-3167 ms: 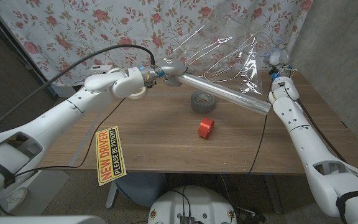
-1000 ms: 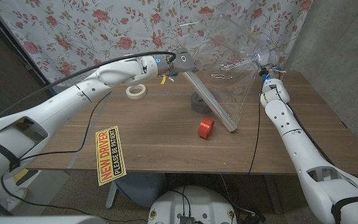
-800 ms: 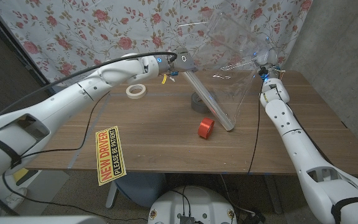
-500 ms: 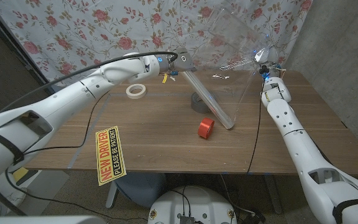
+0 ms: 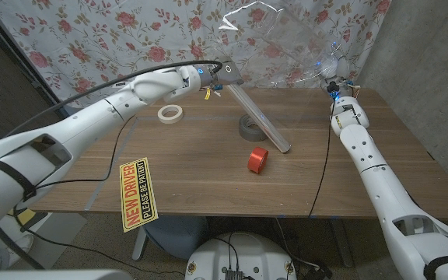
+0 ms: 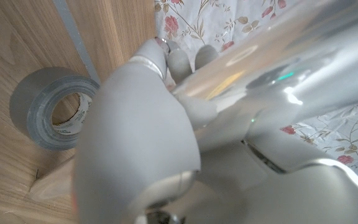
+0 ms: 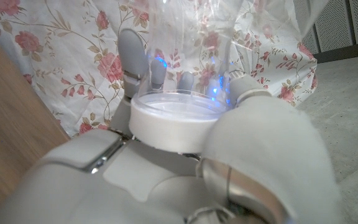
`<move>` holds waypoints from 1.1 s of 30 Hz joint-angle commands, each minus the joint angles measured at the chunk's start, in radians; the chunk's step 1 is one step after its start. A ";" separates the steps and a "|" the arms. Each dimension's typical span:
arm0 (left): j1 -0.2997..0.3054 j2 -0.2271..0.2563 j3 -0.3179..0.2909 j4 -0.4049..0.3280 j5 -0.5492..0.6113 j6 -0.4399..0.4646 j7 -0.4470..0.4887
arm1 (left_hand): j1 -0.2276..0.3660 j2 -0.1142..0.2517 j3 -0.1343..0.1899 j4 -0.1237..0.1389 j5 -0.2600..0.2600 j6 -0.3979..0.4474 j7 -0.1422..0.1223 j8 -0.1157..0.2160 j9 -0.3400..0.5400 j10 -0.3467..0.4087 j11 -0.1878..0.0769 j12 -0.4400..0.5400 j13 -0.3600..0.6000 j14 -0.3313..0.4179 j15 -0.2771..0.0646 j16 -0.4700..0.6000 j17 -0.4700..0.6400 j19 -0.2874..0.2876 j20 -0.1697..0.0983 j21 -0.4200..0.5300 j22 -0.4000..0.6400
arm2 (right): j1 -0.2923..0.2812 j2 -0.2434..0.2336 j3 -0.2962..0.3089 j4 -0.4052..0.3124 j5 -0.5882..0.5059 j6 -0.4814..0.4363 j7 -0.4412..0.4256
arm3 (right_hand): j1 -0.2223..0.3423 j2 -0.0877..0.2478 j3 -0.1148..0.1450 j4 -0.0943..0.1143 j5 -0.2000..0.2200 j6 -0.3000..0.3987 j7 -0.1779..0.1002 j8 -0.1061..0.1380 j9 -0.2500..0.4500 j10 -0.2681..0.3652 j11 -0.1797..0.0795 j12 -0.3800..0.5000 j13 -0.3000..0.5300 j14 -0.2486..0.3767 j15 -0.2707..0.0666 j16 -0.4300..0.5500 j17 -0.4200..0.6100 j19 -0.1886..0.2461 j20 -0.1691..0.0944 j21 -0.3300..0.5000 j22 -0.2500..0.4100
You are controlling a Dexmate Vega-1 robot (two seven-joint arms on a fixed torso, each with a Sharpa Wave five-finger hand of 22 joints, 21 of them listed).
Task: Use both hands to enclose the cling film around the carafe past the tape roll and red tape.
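We take the grey tape roll point(image 5: 254, 127) as our landmark. Well to its left on the table point(image 5: 193, 163) lie a yellow "NEW DRIVER" sticker point(image 5: 135, 194) and, nearer, a white tape ring point(image 5: 170, 113). Just up and left of the roll, our left hand point(image 5: 222, 77) grips the upper end of the cling film roll point(image 5: 257, 118), a long tube slanting down over the grey roll with its lower tip near the red tape point(image 5: 257, 159), which sits just in front of the roll. Compared with half a second ago, the tube's tip has swung slightly further back and the sheet of cling film point(image 5: 286, 47) has risen higher above the roll, stretched up against the floral curtain point(image 5: 92, 39). Far to the right of the roll, our right hand point(image 5: 334, 78) holds the carafe point(image 7: 176, 112) with fingers wrapped around its white rim, the film draped over it. We judge the film is being pulled taut and lifted, so the wrap is under way but not yet closed around the carafe.
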 commanded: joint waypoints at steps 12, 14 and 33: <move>0.018 -0.029 0.010 0.068 -0.040 0.157 0.039 | 0.013 0.001 0.010 0.000 0.018 -0.010 0.001 0.078 0.006 0.026 -0.020 0.196 0.005 0.062 -0.038 0.001 0.006 0.010 0.002 0.008 0.001 | 0.000 -0.025 -0.005 -0.008 0.036 -0.043 0.048 | 0.163 0.157 0.003 -0.001 -0.002 0.023 0.026 0.001 0.001 0.099 -0.092 0.005 -0.002 0.309 -0.388 0.261 0.005 -0.027 -0.137 -0.001 -0.002; 0.008 -0.043 -0.010 0.088 -0.143 0.126 -0.033 | 0.010 0.000 0.011 0.001 0.019 -0.010 0.001 0.084 0.008 0.026 -0.020 0.195 0.005 0.061 -0.037 0.001 0.002 0.008 0.001 0.004 0.002 | 0.000 -0.028 -0.004 -0.004 0.041 -0.048 0.060 | 0.163 0.157 0.003 -0.001 -0.002 0.024 0.027 0.001 0.001 0.098 -0.092 0.006 -0.001 0.310 -0.388 0.261 0.005 -0.026 -0.137 0.000 -0.001; -0.012 -0.081 0.035 0.154 -0.097 0.256 -0.012 | 0.007 -0.003 0.016 0.002 0.024 -0.024 0.000 0.092 -0.002 0.028 -0.020 0.196 0.005 0.064 -0.038 0.004 -0.006 0.012 0.000 0.003 0.004 | -0.006 -0.064 0.007 0.016 0.049 -0.077 0.098 | 0.162 0.157 0.002 -0.001 -0.002 0.022 0.028 0.002 0.002 0.098 -0.091 0.006 -0.003 0.311 -0.388 0.263 0.005 -0.025 -0.137 0.000 -0.003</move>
